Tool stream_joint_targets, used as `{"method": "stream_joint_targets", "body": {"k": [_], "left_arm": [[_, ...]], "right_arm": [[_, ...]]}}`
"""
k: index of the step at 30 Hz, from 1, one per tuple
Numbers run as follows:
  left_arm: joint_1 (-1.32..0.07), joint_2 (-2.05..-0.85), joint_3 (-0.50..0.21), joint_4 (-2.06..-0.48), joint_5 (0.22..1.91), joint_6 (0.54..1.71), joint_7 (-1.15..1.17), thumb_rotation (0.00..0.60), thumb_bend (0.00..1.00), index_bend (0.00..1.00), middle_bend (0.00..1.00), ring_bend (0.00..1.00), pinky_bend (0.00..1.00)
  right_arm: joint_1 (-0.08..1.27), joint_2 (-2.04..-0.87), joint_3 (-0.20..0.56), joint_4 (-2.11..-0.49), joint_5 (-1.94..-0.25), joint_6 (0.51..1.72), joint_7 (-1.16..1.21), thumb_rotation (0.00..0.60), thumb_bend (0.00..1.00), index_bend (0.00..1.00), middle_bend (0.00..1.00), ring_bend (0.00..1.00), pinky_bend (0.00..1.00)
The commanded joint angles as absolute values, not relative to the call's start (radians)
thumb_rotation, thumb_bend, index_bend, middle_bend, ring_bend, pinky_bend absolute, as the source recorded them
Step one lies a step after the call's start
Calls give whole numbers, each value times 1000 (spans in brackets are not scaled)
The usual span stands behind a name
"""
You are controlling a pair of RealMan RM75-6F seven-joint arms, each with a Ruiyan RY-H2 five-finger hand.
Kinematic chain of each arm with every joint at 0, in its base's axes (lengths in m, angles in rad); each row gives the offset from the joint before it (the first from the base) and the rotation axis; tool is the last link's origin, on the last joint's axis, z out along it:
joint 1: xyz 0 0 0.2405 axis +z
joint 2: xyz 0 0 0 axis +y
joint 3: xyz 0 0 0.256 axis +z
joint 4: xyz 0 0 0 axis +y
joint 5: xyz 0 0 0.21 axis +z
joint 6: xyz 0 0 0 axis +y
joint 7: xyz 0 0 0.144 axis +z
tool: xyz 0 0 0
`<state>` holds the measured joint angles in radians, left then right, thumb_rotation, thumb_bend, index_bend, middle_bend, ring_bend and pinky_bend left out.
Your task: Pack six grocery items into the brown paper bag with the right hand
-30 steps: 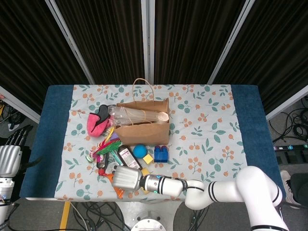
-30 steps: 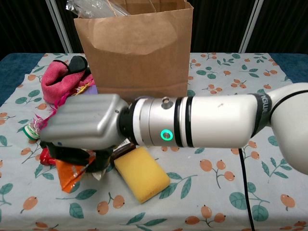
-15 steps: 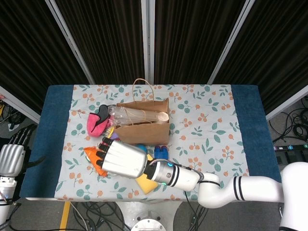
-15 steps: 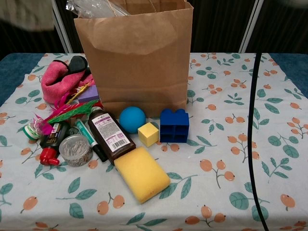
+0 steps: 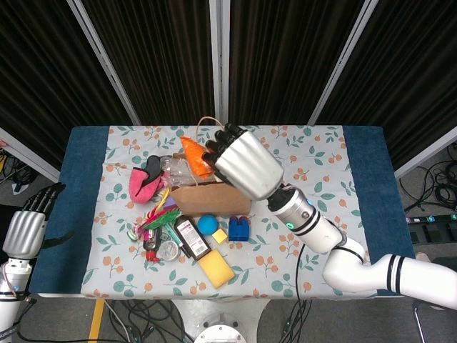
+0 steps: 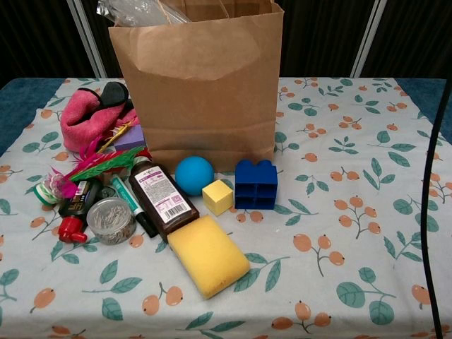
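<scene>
My right hand [image 5: 243, 166] is raised above the open brown paper bag [image 5: 211, 198] in the head view and grips an orange packet [image 5: 193, 155] over the bag's mouth. The chest view shows the bag [image 6: 200, 81] standing upright with a clear plastic item [image 6: 134, 10] sticking out of its top; the right hand is out of that view. On the table in front lie a brown bottle [image 6: 161, 200], blue ball [image 6: 193, 174], small yellow cube [image 6: 217, 196], blue block [image 6: 256, 184], yellow sponge [image 6: 207, 255] and a round tin [image 6: 111, 219]. My left hand [image 5: 28, 227] hangs open off the table's left side.
A pink cloth [image 6: 86, 118] with a black item lies left of the bag, with coloured feathers [image 6: 99, 163] and a small red-capped bottle [image 6: 70, 216] beside it. A black cable [image 6: 431, 176] crosses the right of the chest view. Dark curtains stand behind the table.
My right hand lifted the orange packet from the front left of the table, up and back, to above the bag's mouth. The left hand shifted slightly sideways.
</scene>
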<state>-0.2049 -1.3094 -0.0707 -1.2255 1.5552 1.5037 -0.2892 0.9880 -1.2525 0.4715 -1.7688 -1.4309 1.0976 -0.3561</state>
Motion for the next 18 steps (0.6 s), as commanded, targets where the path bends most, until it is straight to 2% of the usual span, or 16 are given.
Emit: {"method": "stream_joint_targets", "body": {"k": [1,9,18], "left_arm": [[-209,-1308,-71,-1236,1554,1498,-290,600,143,146,199,148,225],[-218,-1309,-74,-1241,1550,1489,-275,600,142,146,199,149,225],[-215,-1311,-75,-1240,1543,1493,-269,600,143,146,199,148,225]], "right_arm": [[950,-1272,436,-1699,-1385,1114,-283,600,315,755,632,529,498],[936,-1330,395,-1566,-1368,1123,-188,600,317,755,631,529,498],[963,-1376,380,-1541,-1379,1109,-155,600,316,756,628,528,498]]}}
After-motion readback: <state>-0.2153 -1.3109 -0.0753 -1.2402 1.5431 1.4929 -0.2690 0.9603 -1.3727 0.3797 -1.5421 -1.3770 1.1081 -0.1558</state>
